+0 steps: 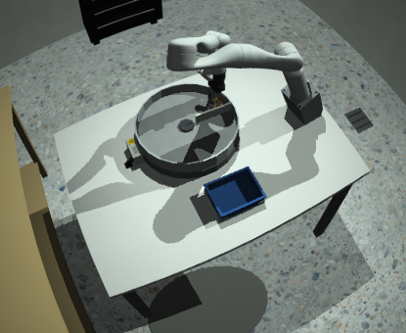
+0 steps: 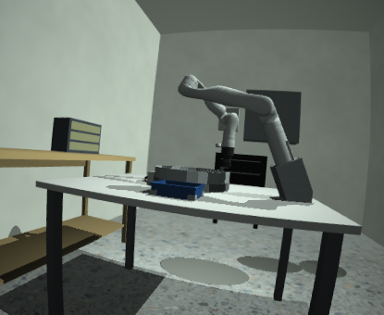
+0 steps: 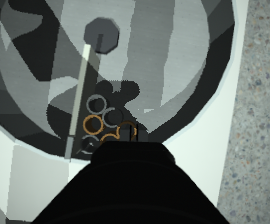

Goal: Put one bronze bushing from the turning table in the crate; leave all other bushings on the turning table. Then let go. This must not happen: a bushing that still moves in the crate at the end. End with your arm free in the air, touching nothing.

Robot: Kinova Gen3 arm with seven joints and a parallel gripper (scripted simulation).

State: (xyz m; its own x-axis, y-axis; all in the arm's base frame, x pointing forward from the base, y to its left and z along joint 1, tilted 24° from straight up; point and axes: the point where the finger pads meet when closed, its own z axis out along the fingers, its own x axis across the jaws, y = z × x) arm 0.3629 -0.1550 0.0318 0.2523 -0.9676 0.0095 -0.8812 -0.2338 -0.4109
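The round grey turning table stands at the back of the white table. A cluster of ring-shaped bushings lies near its far rim, beside a pale bar that runs out from the hub. My gripper reaches down into the cluster and is shut on a bronze bushing, of which only an arc shows past the fingers. A second bronze bushing lies just left of it. Grey bushings lie around them. The blue crate stands empty in front of the turning table.
The arm's base is mounted at the table's back right corner. A small box is attached to the turning table's left side. A wooden shelf stands left of the table and a dark cabinet behind it.
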